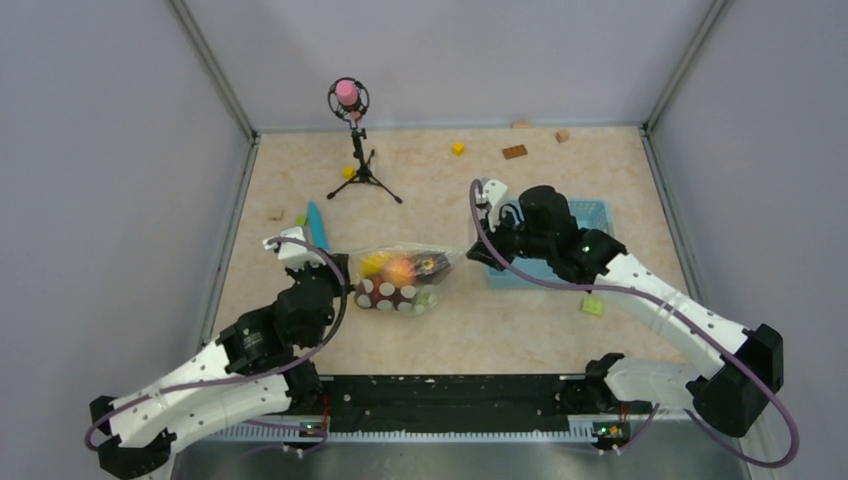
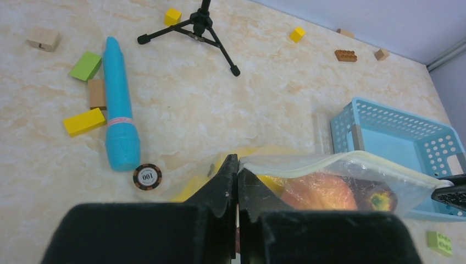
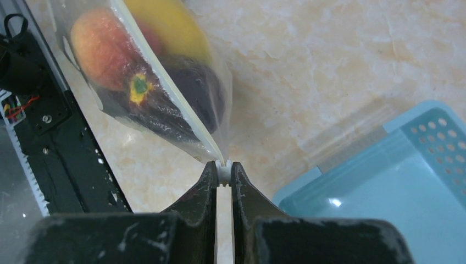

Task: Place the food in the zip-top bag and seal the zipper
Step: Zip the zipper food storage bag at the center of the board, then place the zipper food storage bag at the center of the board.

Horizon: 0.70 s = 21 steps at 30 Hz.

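The zip-top bag (image 1: 400, 280) hangs over mid-table between both grippers, holding the food: an orange-peach fruit (image 2: 319, 190), a yellow piece (image 3: 165, 22) and a dark red apple (image 3: 165, 107) show through the plastic. My left gripper (image 2: 237, 162) is shut on the left end of the bag's mouth edge; it also shows in the top view (image 1: 340, 280). My right gripper (image 3: 222, 165) is shut on a small white piece at the right end of the zipper (image 3: 165, 82); in the top view it (image 1: 470, 252) sits at the bag's right corner. The strip stretches between both grippers.
A light-blue mesh basket (image 1: 590, 215) stands right behind the right gripper, close in the right wrist view (image 3: 384, 181). A blue cylinder (image 2: 118, 104), a poker chip (image 2: 147, 176) and small blocks lie left of the bag. A microphone tripod (image 1: 355, 150) stands behind. A green block (image 1: 593, 307) lies right.
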Available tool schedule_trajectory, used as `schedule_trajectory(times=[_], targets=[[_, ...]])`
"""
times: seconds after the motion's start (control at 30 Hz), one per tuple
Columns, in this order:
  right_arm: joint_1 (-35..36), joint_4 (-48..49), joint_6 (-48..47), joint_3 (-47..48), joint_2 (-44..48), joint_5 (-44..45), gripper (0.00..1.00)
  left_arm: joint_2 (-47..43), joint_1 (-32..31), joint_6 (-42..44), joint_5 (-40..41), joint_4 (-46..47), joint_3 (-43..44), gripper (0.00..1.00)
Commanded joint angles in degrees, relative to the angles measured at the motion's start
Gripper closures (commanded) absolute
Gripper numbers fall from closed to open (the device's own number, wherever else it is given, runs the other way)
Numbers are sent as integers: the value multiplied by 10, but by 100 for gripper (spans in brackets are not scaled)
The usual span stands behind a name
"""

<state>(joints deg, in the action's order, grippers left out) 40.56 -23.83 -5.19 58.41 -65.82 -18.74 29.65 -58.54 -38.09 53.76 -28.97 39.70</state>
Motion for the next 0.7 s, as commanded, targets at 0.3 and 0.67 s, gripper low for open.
schedule_trajectory(times=[0.3,0.67], targets=[[-167,81,167,13,-125,72,100,229,204,-4,-175,116,55,100],[-195,117,163,175,-349,157,100,422,263,24,-193,88,190,21]])
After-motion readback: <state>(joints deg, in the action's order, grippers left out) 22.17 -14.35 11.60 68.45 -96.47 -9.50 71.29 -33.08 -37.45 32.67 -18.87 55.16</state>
